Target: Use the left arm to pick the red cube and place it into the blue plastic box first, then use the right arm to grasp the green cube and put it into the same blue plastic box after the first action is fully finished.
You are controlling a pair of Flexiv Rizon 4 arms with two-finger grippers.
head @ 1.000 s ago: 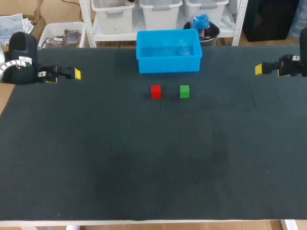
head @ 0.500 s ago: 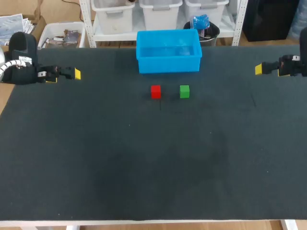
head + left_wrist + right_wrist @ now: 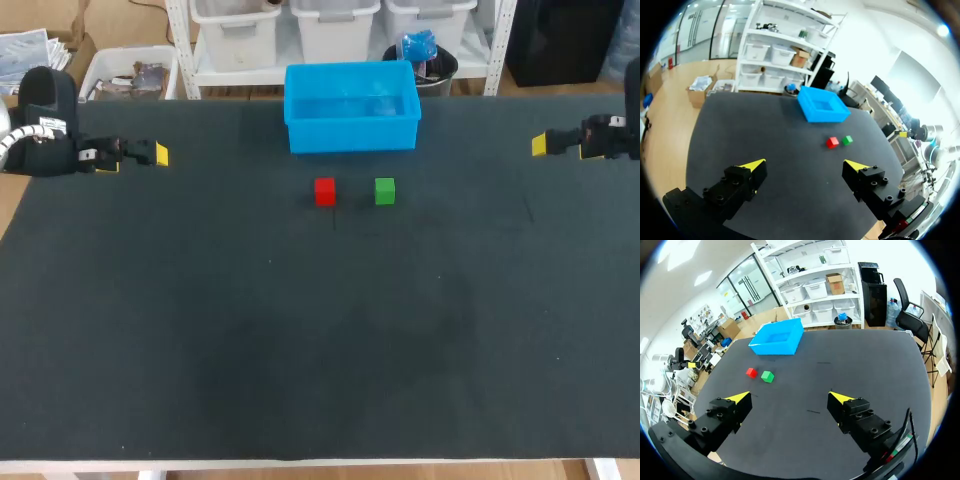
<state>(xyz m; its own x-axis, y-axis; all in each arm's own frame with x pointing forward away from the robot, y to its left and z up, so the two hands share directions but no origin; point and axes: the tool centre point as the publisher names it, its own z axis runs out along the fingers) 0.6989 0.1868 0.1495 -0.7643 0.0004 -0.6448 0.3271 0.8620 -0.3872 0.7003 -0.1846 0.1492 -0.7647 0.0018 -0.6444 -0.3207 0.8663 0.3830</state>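
Note:
A red cube (image 3: 325, 191) and a green cube (image 3: 385, 191) sit side by side on the black table, just in front of the blue plastic box (image 3: 352, 106) at the far edge. The box looks empty. My left gripper (image 3: 150, 155) hovers open at the far left, well away from the cubes. My right gripper (image 3: 545, 145) hovers open at the far right. From the left wrist, the left gripper (image 3: 805, 166) is wide open, with the red cube (image 3: 832, 142), green cube (image 3: 846, 140) and box (image 3: 822, 104) far ahead. The right gripper (image 3: 790, 398) is likewise open, the green cube (image 3: 767, 376), red cube (image 3: 751, 372) and box (image 3: 777, 337) ahead.
The black table (image 3: 320, 330) stretches wide around the cubes, with its front edge near the bottom of the head view. My other arm's yellow tip (image 3: 903, 134) shows at the table's far side in the left wrist view.

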